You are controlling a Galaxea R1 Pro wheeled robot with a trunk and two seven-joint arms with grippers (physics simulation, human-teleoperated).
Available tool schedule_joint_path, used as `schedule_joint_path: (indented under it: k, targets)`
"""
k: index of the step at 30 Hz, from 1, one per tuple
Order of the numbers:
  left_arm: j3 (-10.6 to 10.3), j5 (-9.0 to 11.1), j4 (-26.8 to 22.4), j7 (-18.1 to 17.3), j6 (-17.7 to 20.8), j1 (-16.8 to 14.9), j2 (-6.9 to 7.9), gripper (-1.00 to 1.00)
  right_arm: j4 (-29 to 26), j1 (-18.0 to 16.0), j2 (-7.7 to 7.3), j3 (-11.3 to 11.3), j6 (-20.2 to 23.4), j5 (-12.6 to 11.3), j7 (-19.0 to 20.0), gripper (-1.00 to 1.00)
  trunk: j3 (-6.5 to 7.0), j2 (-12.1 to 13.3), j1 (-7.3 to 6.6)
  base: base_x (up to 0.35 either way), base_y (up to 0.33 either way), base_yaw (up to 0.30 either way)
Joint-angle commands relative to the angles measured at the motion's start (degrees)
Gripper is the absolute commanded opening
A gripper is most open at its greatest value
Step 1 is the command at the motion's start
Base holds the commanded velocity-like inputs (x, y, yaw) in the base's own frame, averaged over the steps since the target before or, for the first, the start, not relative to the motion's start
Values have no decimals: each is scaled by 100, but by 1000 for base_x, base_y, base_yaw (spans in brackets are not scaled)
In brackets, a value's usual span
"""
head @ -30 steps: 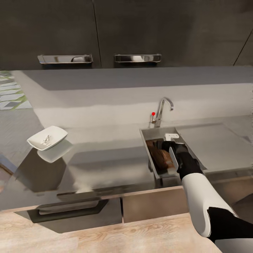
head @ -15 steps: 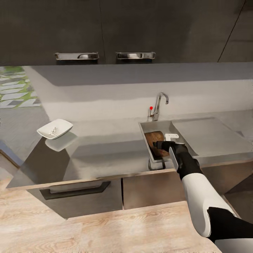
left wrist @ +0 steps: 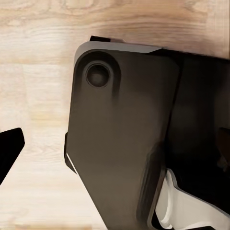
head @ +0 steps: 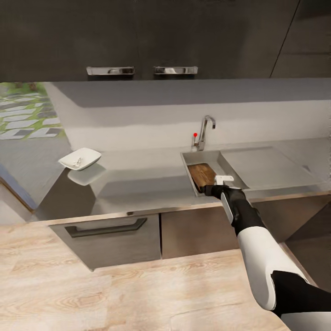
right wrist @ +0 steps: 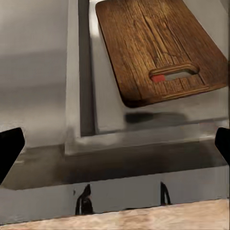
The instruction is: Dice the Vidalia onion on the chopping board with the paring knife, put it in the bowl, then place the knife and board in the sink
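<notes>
Black fingertips of the right hand (head: 216, 187) stand wide apart and empty, just outside the sink's (head: 189, 171) front rim. Inside the sink lies the chopping board (right wrist: 160, 48), apparently delivered. Red glimpsed through its handle slot may be the knife; mostly hidden.

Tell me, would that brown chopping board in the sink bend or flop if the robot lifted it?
Probably not: the chopping board looks like thick, stiff wood. Its handle slot should give the fingers a hold. It lies slanted in the sink, so a push might make it slide.
</notes>
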Motion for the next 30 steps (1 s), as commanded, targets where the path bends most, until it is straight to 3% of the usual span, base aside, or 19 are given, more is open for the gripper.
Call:
schedule_joint_path:
  k: [1, 24, 27, 30]
  targets:
    - [-48, 36, 25, 3, -41, -10, -4, 100, -8, -7, 8, -36, 25, 62, 54, 100, -11, -12, 0, -308, 0, 0]
    - [-48, 36, 24, 3, -49, -10, -4, 100, 390, -4, 12, -31, -78, 69, 52, 100, -11, -12, 0, -317, -68, 0]
    - [-48, 36, 24, 3, -49, -10, -4, 100, 910, -3, -7, -37, -682, 84, 53, 100, -11, -12, 0, -184, -1, 0]
    - [-48, 36, 24, 3, -49, -10, -4, 100, 2064, -4, -50, -35, -1915, 93, 54, 100, -11, -12, 0, -44, 0, 0]
